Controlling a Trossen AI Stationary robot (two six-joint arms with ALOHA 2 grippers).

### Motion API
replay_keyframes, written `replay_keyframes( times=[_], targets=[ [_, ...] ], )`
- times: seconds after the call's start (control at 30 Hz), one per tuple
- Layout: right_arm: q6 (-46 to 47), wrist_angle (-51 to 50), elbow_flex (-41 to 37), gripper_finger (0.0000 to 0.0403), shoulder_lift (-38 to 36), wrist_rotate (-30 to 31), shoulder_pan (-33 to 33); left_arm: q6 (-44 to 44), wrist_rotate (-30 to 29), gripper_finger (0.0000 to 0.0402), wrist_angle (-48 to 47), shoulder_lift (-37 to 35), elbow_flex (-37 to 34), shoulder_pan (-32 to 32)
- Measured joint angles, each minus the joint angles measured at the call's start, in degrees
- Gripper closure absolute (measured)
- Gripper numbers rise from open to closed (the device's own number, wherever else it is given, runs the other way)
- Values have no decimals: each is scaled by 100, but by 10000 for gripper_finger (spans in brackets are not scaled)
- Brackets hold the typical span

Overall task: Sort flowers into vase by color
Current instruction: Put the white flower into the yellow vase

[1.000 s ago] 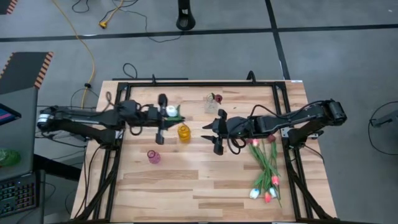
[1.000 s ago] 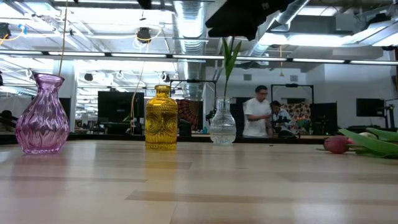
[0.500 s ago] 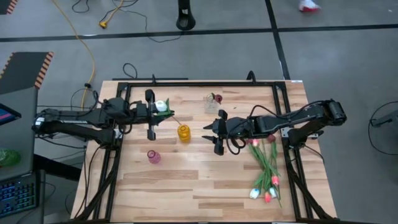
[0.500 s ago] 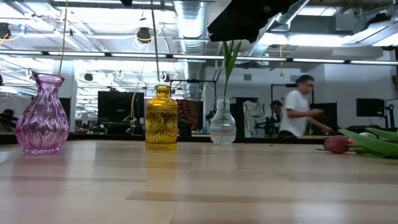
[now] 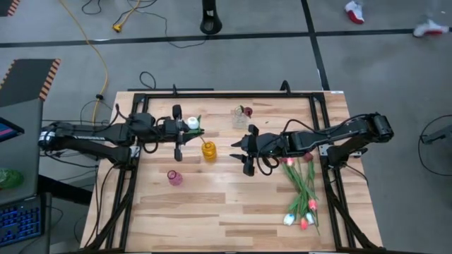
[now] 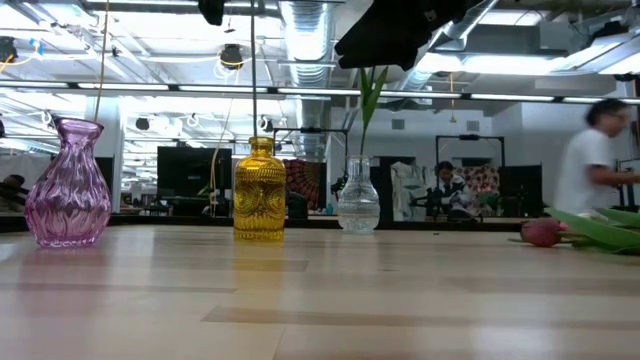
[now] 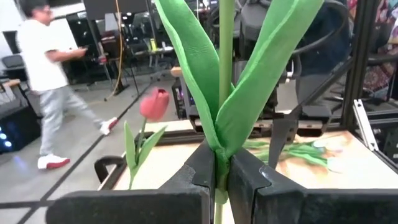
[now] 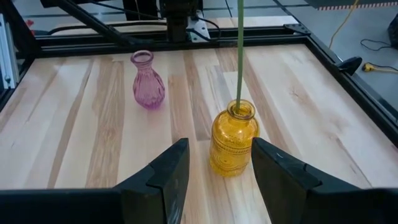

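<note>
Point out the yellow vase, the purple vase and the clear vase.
yellow vase (image 6: 259, 196), low view, middle of its body
purple vase (image 6: 67, 198), low view, widest part of its body
clear vase (image 6: 358, 206), low view, its round belly

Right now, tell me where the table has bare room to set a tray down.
The widest bare wood runs along the near edge, between the purple vase and the flowers lying on the right. It is crowded in the middle and far strip: the left gripper holds a stem in the yellow vase, beside the open right gripper and clear vase.
</note>
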Motion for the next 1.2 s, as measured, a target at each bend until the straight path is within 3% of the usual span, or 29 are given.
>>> replay_keyframes(
  times=[0.2, 0.43, 0.7, 0.93, 1.2],
  targets=[
    [-3, 1, 0, 204, 1, 0, 0, -66, -97, 382, -135, 219, 0, 0],
    [-13, 0, 0, 204, -1, 0, 0, -186, -774, 361, -298, 519, 0, 0],
    [377, -43, 2, 205, -1, 0, 0, -57, -1057, 294, -646, 527, 0, 0],
    [837, -887, 4, 205, -117, -2, 0, 92, -1074, 230, -1027, 509, 0, 0],
    [2112, -2233, 7, 205, -591, -320, 0, 270, -1084, 218, -1733, 357, 0, 0]
  ],
)
